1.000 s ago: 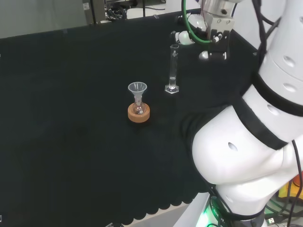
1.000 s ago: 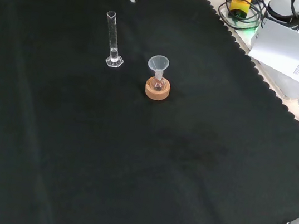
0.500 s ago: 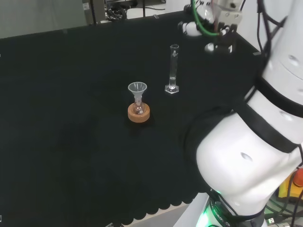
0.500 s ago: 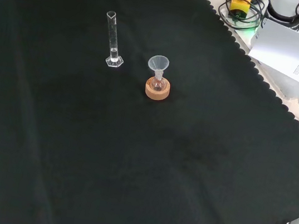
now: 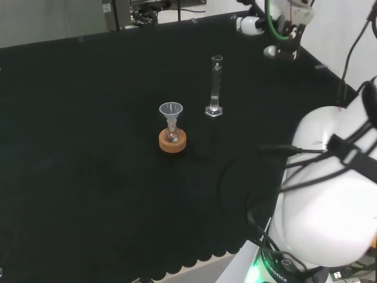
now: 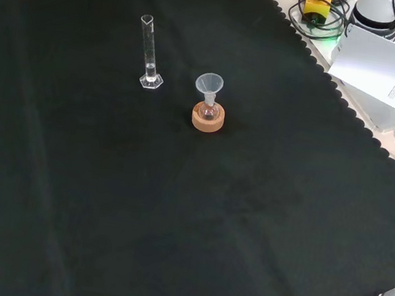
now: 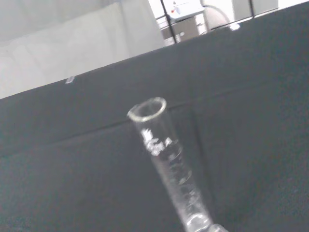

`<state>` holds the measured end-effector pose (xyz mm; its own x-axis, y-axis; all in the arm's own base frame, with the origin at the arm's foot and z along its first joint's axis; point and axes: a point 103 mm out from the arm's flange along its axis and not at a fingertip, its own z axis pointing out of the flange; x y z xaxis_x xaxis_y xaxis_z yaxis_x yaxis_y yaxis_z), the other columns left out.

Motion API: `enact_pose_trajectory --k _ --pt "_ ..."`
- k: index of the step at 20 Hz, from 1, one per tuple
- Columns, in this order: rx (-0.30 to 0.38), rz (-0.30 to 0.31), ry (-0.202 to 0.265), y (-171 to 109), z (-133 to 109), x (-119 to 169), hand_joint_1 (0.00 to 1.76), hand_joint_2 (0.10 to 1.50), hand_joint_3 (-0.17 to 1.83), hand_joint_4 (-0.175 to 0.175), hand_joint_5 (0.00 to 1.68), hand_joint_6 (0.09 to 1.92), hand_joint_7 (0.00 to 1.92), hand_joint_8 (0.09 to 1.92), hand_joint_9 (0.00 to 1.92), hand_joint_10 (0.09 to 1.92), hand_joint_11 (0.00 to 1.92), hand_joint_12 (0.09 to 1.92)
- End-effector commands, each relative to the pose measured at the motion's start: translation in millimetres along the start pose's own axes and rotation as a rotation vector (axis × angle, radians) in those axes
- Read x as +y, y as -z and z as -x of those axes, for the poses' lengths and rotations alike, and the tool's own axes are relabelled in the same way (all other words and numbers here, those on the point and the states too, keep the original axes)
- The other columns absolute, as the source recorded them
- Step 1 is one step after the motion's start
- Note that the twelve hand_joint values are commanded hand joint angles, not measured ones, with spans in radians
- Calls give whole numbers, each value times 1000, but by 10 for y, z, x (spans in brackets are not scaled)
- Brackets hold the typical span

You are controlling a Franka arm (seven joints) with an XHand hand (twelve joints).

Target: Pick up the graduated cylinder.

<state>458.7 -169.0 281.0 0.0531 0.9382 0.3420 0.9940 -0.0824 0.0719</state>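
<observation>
Black cloth covers the surface [image 6: 168,248], scalloped along its near and right edges in the front view; the wide near area is bare.

Item, mid-surface: cork ring [image 6: 207,120] [image 5: 173,141] carrying a small clear flask [image 6: 207,110] with a clear funnel [image 6: 209,84] [image 5: 171,109] seated in its neck. Not the task's thing.

Item, just beyond and left of the ring in the front view: graduated cylinder [image 6: 149,51] [image 5: 215,85] [image 7: 169,159], upright on a flat hexagonal foot, apart from the flask and free of contact. It holds a little clear liquid at the bottom. Handling, as judged: clear, thin-walled, light, rigid, smooth enough to slip, breakable, and top-heavy on a small foot, so a sideways nudge could tip it. Best hold: around the tube at mid-height or a little below, fingers on one side and thumb opposite.

Item, far right in the head view: hand [image 5: 281,26], raised above the surface, well apart from the cylinder; whether its fingers are spread or curled cannot be told.

Room: open cloth on every side of the cylinder; the ring and funnel are the only near obstacle.
</observation>
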Motion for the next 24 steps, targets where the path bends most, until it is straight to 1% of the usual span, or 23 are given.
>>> enact_pose_trajectory --k 1,5,8,11,14,16,22,24 --pt "150 -93 58 -998 185 37 558 1150 -124 -34 334 87 192 639 458 654 253 1348" --pt "194 -77 66 -1055 232 23 602 1140 -139 -35 342 87 208 641 480 643 259 1346" --pt "233 -49 64 -1073 273 23 622 1136 -146 -36 340 87 193 633 463 631 255 1342" --pt "257 -38 75 -1092 292 26 635 1134 -152 -35 334 87 183 628 452 625 251 1339" --pt "285 -43 94 -1137 310 30 651 1128 -161 -35 330 87 186 629 455 625 250 1337" --pt "306 -53 115 -1186 311 31 672 1114 -171 -35 333 87 211 638 476 630 251 1337" --pt "399 -53 153 -1399 305 -17 792 1067 -175 -42 404 87 281 651 527 621 284 1329" --pt "406 -56 163 -1465 300 -32 811 1061 -175 -43 420 87 293 646 539 610 300 1320"
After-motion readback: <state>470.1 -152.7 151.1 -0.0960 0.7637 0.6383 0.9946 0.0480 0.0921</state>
